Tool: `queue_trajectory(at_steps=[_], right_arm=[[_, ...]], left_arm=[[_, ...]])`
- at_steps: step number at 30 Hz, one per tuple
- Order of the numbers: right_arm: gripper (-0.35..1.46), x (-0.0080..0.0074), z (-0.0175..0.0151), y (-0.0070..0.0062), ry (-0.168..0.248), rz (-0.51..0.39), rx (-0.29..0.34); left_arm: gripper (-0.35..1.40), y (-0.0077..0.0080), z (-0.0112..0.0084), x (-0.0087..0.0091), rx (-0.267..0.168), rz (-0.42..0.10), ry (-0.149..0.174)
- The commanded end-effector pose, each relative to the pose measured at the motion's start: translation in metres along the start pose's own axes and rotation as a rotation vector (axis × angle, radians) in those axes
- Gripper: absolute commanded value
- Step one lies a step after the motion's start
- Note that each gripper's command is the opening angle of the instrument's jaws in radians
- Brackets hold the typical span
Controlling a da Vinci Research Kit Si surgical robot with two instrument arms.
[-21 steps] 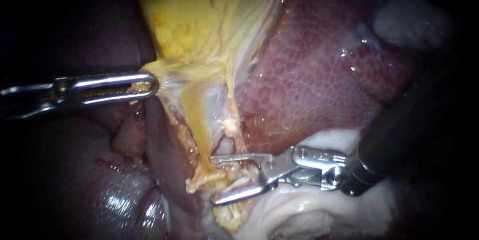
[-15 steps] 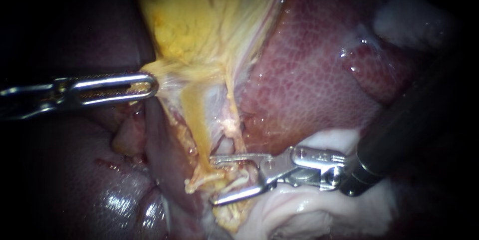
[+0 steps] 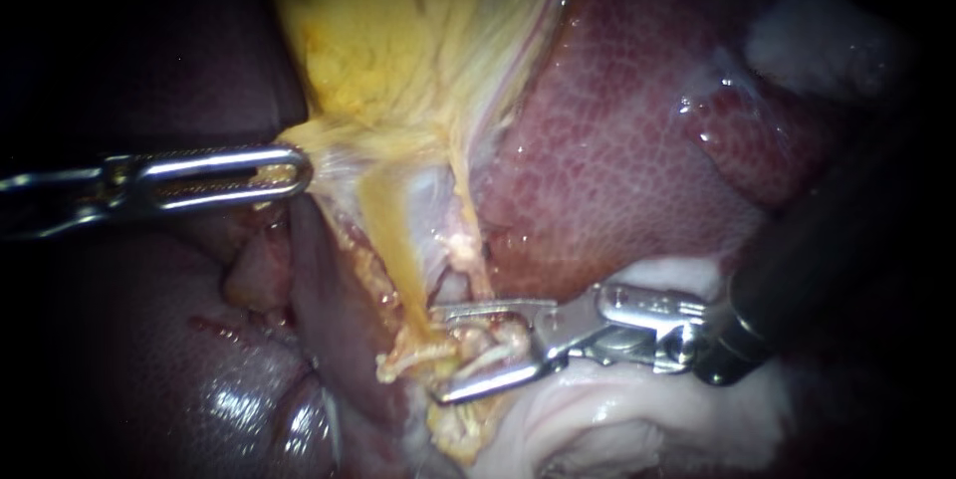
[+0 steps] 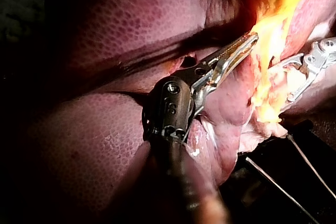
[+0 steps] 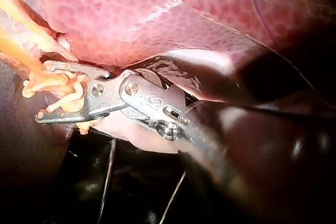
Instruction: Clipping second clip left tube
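Liver (image 3: pixel 637 140) fills the right side of the endoscope view, mottled red, and its far edges sink into darkness. The yellow gallbladder (image 3: pixel 418 31) hangs above the middle, its top cut off by the frame. Pale white tissue (image 3: pixel 617 409) lies low on the right, partly covered by metal.

The left instrument (image 3: pixel 289 172) comes in from the left with most of its shaft out of frame. Its jaws are clamped together on the gallbladder's lower edge, and yellow tissue shows through the slot in the jaw. The left wrist view shows the same: the left instrument (image 4: pixel 247 43) has its jaws closed, tips buried in the yellow fold. The right instrument (image 4: pixel 294 77) is only half visible beyond that fold.

The right instrument (image 3: pixel 440 355) comes in from the right, and its dark shaft is lost in shadow. Its jaws stand apart with a clear gap. One lies above and one below the foot of the left tube (image 3: pixel 383 230), the yellow band running down from the gallbladder.

The tube's lower end breaks into pale frayed strands (image 3: pixel 468 345) that fill the gap. Any clip among them is too small to make out. In the right wrist view the right instrument (image 5: pixel 44 93) has the same spread jaws bracketing the strands (image 5: pixel 63 95), just below the liver (image 5: pixel 157 14). I cannot tell whether both jaws press on them.
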Motion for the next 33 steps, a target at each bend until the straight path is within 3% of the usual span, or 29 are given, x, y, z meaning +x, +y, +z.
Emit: queue_trajectory(at_steps=[1,10,20,24,33], right_arm=[[0.59,0.0000,0.0000,0.0001,0.001,0.000,-0.001],[0.60,-0.0003,0.0008,0.0010,0.002,-0.002,-0.007],[0.60,-0.0014,0.0036,0.0018,-0.003,-0.011,0.002],[0.60,-0.0011,0.0043,0.0011,-0.007,0.004,0.030],[0.59,0.0000,0.0052,-0.0009,0.007,0.037,0.116]], left_arm=[[-0.35,-0.0002,0.0000,0.0000,-0.003,-0.001,-0.002],[-0.35,-0.0021,-0.0003,0.0001,0.000,-0.012,-0.010],[-0.35,-0.0024,-0.0002,0.0002,0.001,-0.012,-0.010],[-0.35,-0.0020,-0.0002,0.0001,0.002,-0.011,-0.009],[-0.35,0.0005,-0.0001,0.0000,0.004,-0.010,-0.008]])
